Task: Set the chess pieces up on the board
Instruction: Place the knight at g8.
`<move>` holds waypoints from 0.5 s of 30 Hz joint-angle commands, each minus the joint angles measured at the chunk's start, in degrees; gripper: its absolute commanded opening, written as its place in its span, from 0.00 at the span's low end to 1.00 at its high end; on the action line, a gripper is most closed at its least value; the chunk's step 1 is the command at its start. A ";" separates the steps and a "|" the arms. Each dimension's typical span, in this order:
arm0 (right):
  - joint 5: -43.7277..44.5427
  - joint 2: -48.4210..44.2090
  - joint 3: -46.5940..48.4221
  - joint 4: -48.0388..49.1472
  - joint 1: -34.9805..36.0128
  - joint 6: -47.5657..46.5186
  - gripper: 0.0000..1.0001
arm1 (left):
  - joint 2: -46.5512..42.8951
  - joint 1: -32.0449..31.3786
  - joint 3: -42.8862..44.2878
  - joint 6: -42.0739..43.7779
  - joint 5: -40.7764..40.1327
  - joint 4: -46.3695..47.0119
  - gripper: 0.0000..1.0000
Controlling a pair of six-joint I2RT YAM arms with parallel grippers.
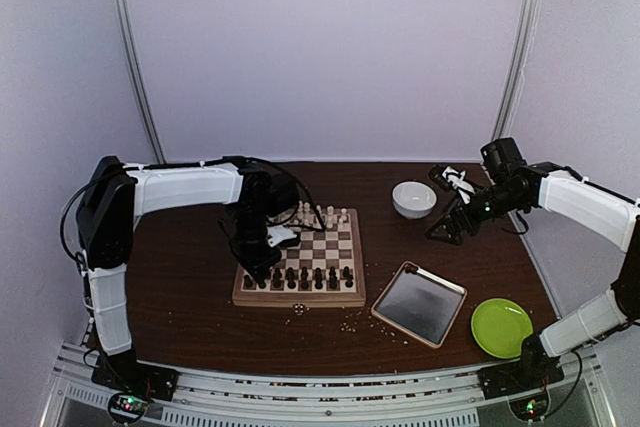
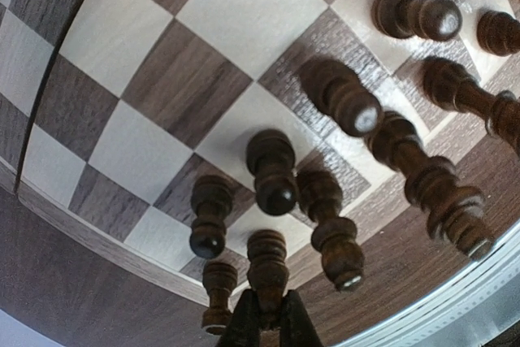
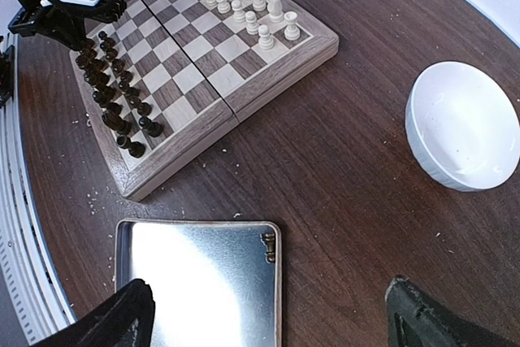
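Brown tabletop (image 3: 341, 176) bears the board (image 2: 146, 79), left hand (image 2: 269, 308) apparently pinching an upright dark piece (image 2: 268, 259).

So the square wooden chessboard with cream and brown checks (image 1: 322, 244) lies flat and open right under my left gripper (image 2: 269, 305). One dark brown turned wooden chessman (image 2: 268, 262) stands upright with its head pinched between my fingertips, at the board's edge on my side, near the left corner. The other dark chessmen (image 1: 310, 277) stand upright in two rows running off to the right of my gripper, the closest ones just beside it. The cream-coloured wooden chessmen (image 1: 322, 215) stand bunched along the opposite edge, well apart from my gripper. Can't tell how tidy those rows are.
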 commanded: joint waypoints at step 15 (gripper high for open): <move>-1.66 -0.33 1.29 -1.64 -0.64 -0.41 1.00 | -3.23 0.23 1.02 -0.54 -0.37 0.00 0.24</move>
